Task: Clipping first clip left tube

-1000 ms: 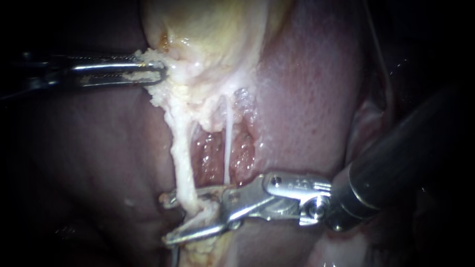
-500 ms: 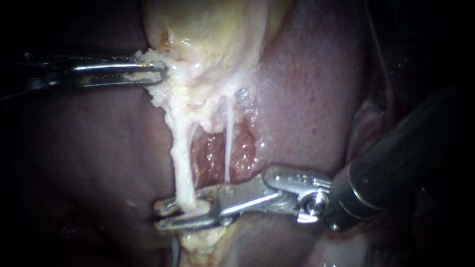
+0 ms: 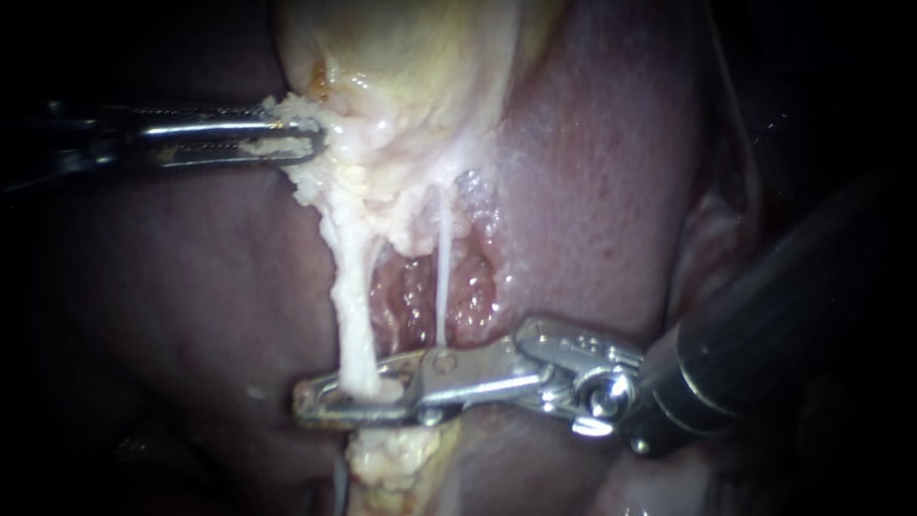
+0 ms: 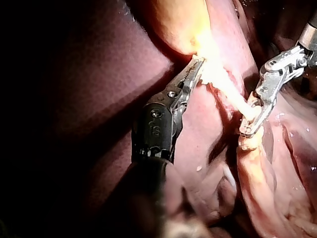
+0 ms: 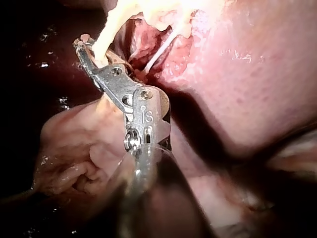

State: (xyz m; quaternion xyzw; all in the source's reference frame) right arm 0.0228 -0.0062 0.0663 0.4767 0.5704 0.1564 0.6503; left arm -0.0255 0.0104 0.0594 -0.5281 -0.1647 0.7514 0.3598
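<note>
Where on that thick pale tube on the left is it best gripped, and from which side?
Low on the left tube, its bare straight stretch, crosswise from the right, as the right instrument does: it hangs taut and upright below the gallbladder.

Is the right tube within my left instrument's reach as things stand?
Probably not: the left instrument has its jaws shut on the gallbladder, and the left tube stands between it and the right tube.

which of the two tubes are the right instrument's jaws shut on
The thick pale left tube: the right instrument clamps its lower end. The thin white tube beside it lies outside the jaw tips.
</note>
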